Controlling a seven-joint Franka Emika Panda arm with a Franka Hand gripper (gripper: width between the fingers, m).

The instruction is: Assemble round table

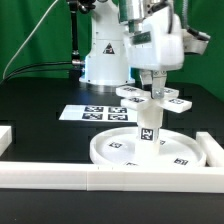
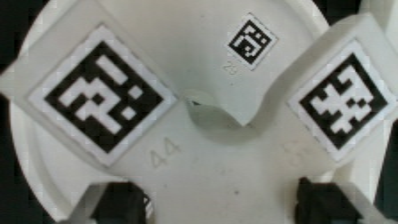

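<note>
In the exterior view the large round disc (image 1: 120, 152) lies flat on the black table. The short thick leg (image 1: 148, 126) stands upright on its middle. The cross-shaped foot piece (image 1: 152, 98) sits level on top of the leg. My gripper (image 1: 156, 90) comes down from above and is shut on the foot piece. In the wrist view two tagged arms of the foot piece (image 2: 107, 95) spread out, with the disc (image 2: 196, 30) behind them. The middle of the cross fills the gap between my black fingers (image 2: 118, 200), at my gripper (image 2: 222, 203). The foot piece hides the leg there.
The marker board (image 1: 90, 113) lies behind the disc toward the exterior view's left. Long white bars edge the work area at the front (image 1: 100, 178), at the exterior view's left (image 1: 5, 135) and its right (image 1: 214, 148). The robot base (image 1: 105, 55) stands at the back.
</note>
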